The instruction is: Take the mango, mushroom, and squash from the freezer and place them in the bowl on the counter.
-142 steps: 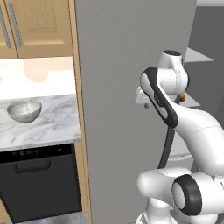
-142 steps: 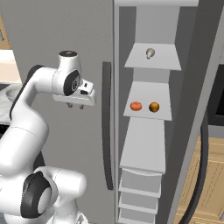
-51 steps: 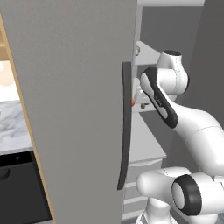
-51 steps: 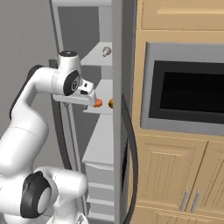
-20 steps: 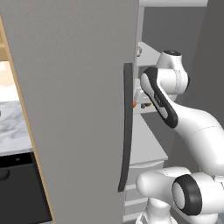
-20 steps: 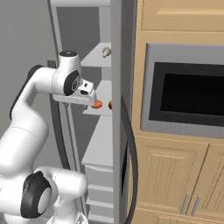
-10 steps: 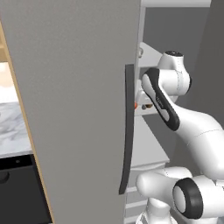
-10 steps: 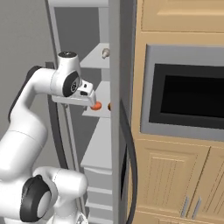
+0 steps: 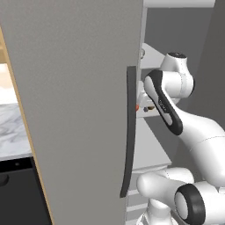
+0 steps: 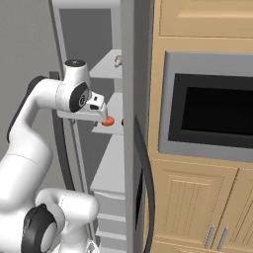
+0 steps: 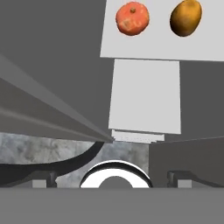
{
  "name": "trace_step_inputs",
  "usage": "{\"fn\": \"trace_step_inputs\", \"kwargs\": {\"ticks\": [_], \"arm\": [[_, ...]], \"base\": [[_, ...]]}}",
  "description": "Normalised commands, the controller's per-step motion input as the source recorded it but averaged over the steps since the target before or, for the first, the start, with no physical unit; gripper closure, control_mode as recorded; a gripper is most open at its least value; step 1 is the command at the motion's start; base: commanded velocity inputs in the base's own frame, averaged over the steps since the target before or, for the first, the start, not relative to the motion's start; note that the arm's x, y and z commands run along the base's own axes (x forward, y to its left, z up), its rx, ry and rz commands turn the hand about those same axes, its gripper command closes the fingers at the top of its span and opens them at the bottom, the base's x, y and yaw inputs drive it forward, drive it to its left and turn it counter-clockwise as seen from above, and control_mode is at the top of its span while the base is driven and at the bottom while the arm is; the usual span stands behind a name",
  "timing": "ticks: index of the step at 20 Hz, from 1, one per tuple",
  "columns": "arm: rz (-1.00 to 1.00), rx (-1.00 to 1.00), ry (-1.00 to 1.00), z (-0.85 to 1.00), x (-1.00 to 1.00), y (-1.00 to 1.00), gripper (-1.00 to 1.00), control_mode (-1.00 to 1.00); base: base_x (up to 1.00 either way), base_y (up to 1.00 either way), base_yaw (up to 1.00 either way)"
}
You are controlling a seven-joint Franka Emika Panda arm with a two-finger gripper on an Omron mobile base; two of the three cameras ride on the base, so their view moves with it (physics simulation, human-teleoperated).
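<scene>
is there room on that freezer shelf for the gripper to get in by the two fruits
Bare shelf lies in front of the red-orange fruit and the brown-orange fruit, with a gap between them. Tightest at the door edge.

In the left base view the freezer (image 9: 79, 110) door hides most of the shelves, and the counter (image 9: 13, 132) is cut by the left edge. In the right base view the mushroom (image 10: 118, 61) is partly cut off by the door edge.
</scene>
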Motion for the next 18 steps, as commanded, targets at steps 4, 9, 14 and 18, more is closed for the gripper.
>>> {"fn": "trace_step_inputs", "kwargs": {"ticks": [4,9,14,18], "arm": [[0.0,0.0,0.0,0.0,0.0,0.0,-1.0,1.0],[0.0,0.0,0.0,0.0,0.0,0.0,-1.0,-1.0],[-0.01,0.0,0.0,0.0,-0.05,-0.05,-1.0,-1.0],[-0.03,0.0,0.0,0.0,-0.07,-0.21,-1.0,-1.0]], "base": [[0.09,-0.03,0.0],[0.0,0.0,0.0],[0.0,0.0,0.0],[0.0,0.0,0.0]]}}
